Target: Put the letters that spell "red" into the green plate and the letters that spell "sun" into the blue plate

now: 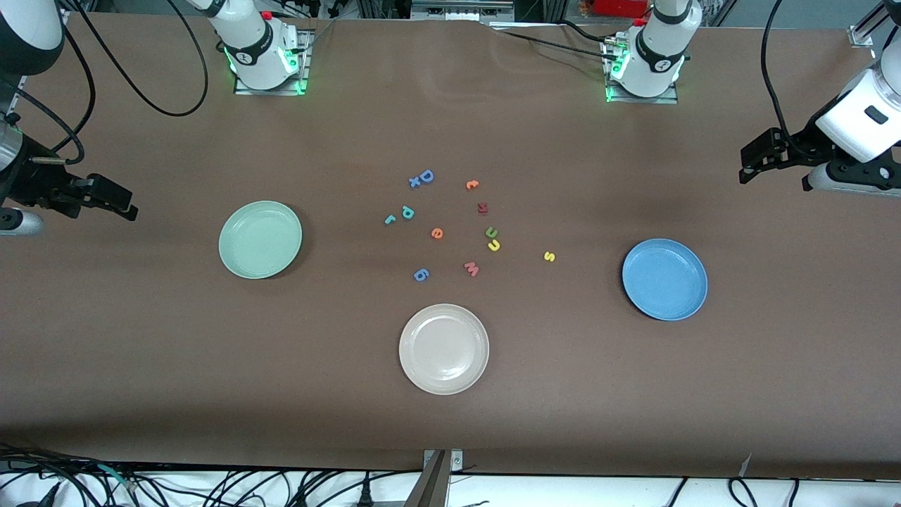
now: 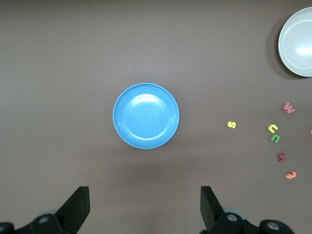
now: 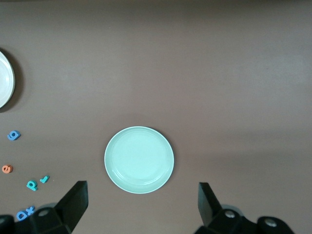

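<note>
Beige plate (image 1: 443,348) shows whole in front, its rim cropped in both wrist views.

Brown table (image 1: 141,352). Pale mint-green plate (image 1: 260,239); mid-blue plate (image 1: 664,279); beige plate (image 1: 443,348). Small letters: teal "r" (image 1: 389,220), teal "d" (image 1: 407,211), orange "e" (image 1: 437,233), yellow "s" (image 1: 550,257), yellow "u" (image 1: 494,245), green "n" (image 1: 490,232), blue "D" (image 1: 426,176), blue "x" (image 1: 414,182), blue "g" (image 1: 420,274), orange "t" (image 1: 472,184), dark red letter (image 1: 482,208), pink "w" (image 1: 471,268). Black left gripper (image 2: 145,204) and black right gripper (image 3: 143,202) on white arms.
</note>
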